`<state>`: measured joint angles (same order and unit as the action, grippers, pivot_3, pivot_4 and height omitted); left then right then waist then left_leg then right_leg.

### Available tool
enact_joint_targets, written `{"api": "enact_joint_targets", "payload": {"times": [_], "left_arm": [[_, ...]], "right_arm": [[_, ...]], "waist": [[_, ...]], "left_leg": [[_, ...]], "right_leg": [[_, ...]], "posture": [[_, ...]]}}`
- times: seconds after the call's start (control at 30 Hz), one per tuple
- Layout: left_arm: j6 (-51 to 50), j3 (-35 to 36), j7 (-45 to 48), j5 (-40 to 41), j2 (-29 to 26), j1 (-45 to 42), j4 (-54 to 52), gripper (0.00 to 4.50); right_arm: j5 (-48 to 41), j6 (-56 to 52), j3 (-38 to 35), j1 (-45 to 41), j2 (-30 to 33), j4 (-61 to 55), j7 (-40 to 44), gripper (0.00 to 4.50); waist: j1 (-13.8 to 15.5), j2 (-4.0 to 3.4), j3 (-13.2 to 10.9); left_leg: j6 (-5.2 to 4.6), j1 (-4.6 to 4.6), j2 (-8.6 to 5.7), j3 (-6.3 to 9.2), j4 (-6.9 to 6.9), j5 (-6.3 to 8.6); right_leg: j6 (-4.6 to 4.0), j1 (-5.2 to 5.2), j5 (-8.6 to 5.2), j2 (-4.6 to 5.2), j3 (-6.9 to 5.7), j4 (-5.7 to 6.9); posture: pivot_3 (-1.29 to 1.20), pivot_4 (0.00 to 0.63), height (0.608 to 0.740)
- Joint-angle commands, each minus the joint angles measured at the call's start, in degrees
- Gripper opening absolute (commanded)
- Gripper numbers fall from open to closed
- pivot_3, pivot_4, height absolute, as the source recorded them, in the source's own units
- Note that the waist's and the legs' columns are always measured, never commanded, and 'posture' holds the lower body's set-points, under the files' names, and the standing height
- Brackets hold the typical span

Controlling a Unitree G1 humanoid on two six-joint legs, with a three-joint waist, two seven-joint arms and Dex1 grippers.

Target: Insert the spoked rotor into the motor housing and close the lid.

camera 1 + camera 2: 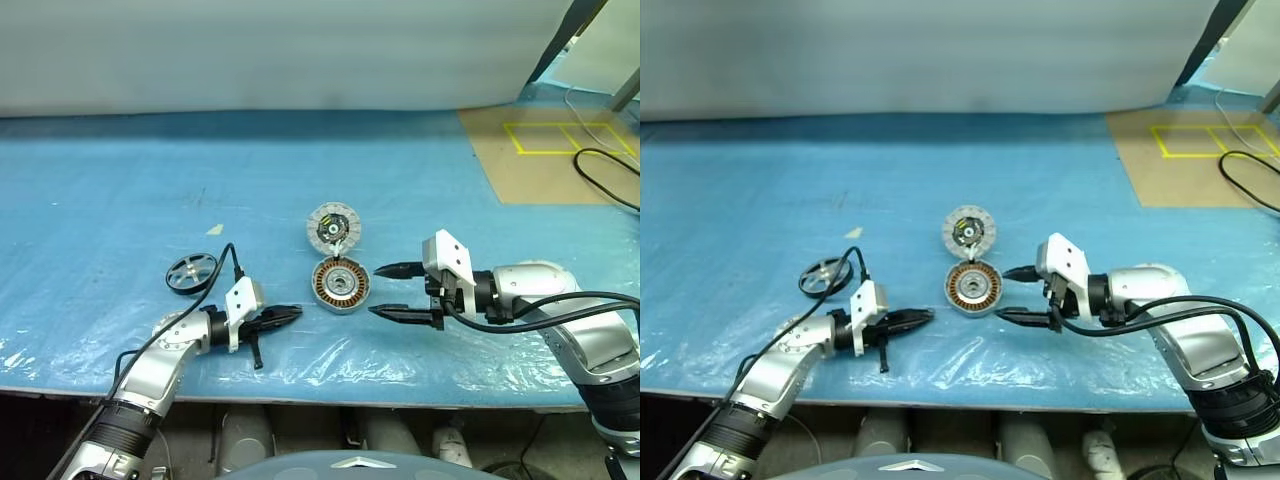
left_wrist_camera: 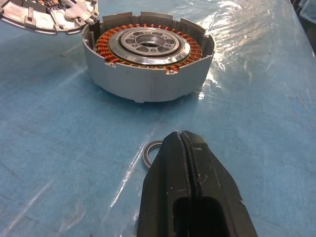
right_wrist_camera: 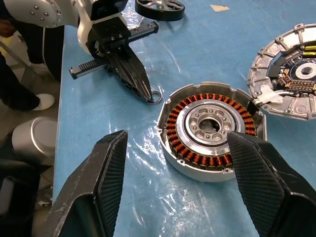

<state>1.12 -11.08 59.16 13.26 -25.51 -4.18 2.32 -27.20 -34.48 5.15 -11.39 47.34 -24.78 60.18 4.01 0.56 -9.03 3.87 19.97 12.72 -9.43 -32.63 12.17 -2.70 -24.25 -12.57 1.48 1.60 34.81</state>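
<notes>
Copper-wound round motor housing, probably plastic-covered blue table, spoked rotor apart

Motor housing sits mid-table; lid just behind it. Spoked rotor lies well left. Small ring lies near the housing, toward the rotor's side.

Both arms silver-grey metal with black ribbed joint collars near elbows. White angular block on each wrist, small dark dots on side. Black cable loops over left wrist block; thicker black cables run along right forearm. Left gripper: slim black tapered fingers, toothed black rail crossing base. Right gripper: black pointed fingers with fine-checkered inner pads.
</notes>
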Motion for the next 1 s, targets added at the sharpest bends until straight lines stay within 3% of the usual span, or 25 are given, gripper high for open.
{"api": "enact_joint_targets", "payload": {"times": [0.03, 0.2, 0.47, 0.77, 1.0], "left_arm": [[2.85, -0.18, 0.10, -0.57, -0.31, 0.49, -0.83, 0.56], [5.86, 1.34, -2.87, -0.49, 1.31, 0.27, -0.85, 2.16], [3.48, -0.40, -0.56, 0.70, -0.18, 2.60, -3.63, 2.16], [7.55, -1.14, -4.09, -4.11, 1.84, 0.18, 2.16, 2.16], [6.57, -1.31, -3.19, -3.14, 1.98, 0.06, 2.57, 2.16]], "right_arm": [[-0.26, 0.13, -1.75, 0.88, 0.69, -1.52, -0.74, 3.38], [-0.37, -0.38, -1.71, 2.17, 1.25, -2.30, -1.27, 3.38], [-0.33, -0.70, -1.52, 3.27, 1.94, -2.91, -1.70, 3.38], [-0.22, -1.07, -1.51, 3.16, 1.93, -2.82, -2.60, 3.38], [-0.18, -1.14, -1.42, 3.17, 1.96, -2.80, -3.25, 3.38]], "waist": [[0.01, 0.00, 0.00], [0.01, 0.00, 0.00], [0.00, 0.00, 0.00], [0.06, 0.00, 0.00], [0.01, 0.00, 0.00]], "left_leg": [[0.00, 0.00, 0.00, 0.00, 0.01, 0.00], [0.00, 0.01, 0.00, 0.00, 0.00, 0.00], [-0.01, 0.01, 0.00, 0.00, 0.00, 0.01], [-0.01, 0.00, 0.00, 0.00, -0.02, 0.01], [-0.01, 0.01, 0.00, 0.01, -0.01, 0.00]], "right_leg": [[0.00, 0.00, 0.00, 0.00, 0.00, -0.01], [0.00, 0.00, 0.00, 0.00, 0.00, -0.02], [0.00, 0.00, -0.01, 0.00, 0.01, -0.01], [0.00, 0.00, 0.00, 0.00, 0.00, 0.00], [0.00, 0.00, 0.00, 0.00, 0.00, 0.00]], "posture": [[0.00, 0.150, 0.740], [0.00, 0.150, 0.740], [0.00, 0.150, 0.740], [0.00, 0.150, 0.740], [0.00, 0.150, 0.740]]}}
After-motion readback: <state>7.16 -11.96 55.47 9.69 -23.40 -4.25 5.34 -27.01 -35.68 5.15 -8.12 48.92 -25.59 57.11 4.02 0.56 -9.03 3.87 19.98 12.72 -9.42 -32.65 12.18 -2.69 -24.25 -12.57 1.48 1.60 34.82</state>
